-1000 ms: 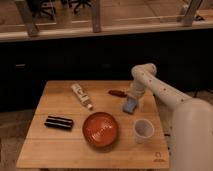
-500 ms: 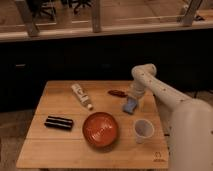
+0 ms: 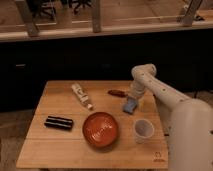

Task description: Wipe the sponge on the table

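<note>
We locate gripper (image 3: 134, 98) at sponge (image 3: 130, 106) on table (image 3: 55, 147); whether clenched, cannot tell. We judge contact step; next needs firm hold, flat pressure.

One raised view down onto table (image 3: 55, 146), pincer (image 3: 134, 99) right of centre

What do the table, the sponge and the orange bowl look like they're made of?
The table: light wood, matte, with plank seams showing. The sponge: probably soft foam, light blue and dull; its texture is unclear. The bowl: glossy orange-red, likely plastic or glazed ceramic, since it catches light. The gripper is at the sponge, just above it.
</note>
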Controlling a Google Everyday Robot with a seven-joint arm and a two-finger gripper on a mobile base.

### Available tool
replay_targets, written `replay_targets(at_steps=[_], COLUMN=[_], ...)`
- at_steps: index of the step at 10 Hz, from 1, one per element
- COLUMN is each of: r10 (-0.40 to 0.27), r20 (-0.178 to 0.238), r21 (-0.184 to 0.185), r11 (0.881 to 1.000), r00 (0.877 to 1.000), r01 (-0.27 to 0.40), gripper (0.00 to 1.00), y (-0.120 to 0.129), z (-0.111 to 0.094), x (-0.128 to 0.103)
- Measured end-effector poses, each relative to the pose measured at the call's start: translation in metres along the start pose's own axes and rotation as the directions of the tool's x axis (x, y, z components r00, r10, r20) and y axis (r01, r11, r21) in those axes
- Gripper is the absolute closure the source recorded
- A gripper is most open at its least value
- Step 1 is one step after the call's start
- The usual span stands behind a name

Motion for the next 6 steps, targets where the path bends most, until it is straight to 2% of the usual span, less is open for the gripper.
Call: replay_targets(at_steps=[2,4,6], r10=[-0.001,-0.003,-0.002], r20=[0.001,0.001,0.001], r21=[-0.002,-0.002,-0.001], r11=[1.000,1.000,1.000], r00=[1.000,1.000,1.000], r01=[0.001,0.003,0.002], gripper=[0.33,0.34,0.46], y=[-0.0007,-0.0017,-0.0014], z=[0.0008,0.0017,0.0015], x=[0.0003,-0.0004,0.0014])
